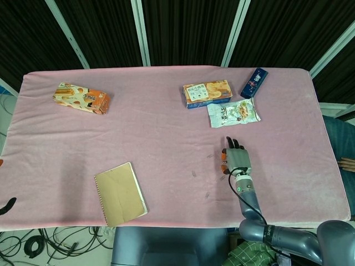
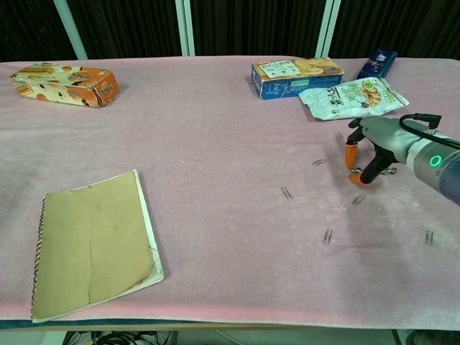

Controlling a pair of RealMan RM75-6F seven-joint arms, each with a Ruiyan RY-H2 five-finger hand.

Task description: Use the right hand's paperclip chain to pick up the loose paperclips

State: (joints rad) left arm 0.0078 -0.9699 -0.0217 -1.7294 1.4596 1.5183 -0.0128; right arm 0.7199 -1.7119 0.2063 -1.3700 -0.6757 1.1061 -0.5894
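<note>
My right hand (image 2: 371,146) hovers low over the pink cloth at the right, fingers pointing down, orange fingertips (image 2: 351,153) near the cloth. Its fingers are open around a short paperclip chain (image 2: 389,171), whose end trails on the cloth beside it. Loose paperclips lie around it: one (image 2: 319,162) just left of the hand, one (image 2: 357,200) in front of it, and others (image 2: 287,192), (image 2: 328,236), (image 2: 429,236) further off. In the head view the right hand (image 1: 237,158) covers the chain, with paperclips (image 1: 193,173) to its left. Only a dark sliver of my left hand (image 1: 6,206) shows at the left edge.
A snack bag (image 2: 350,98), a blue biscuit box (image 2: 296,75) and a dark blue packet (image 2: 378,62) lie behind the right hand. A brown spiral notebook (image 2: 92,243) sits front left. An orange box (image 2: 65,83) is at the far left.
</note>
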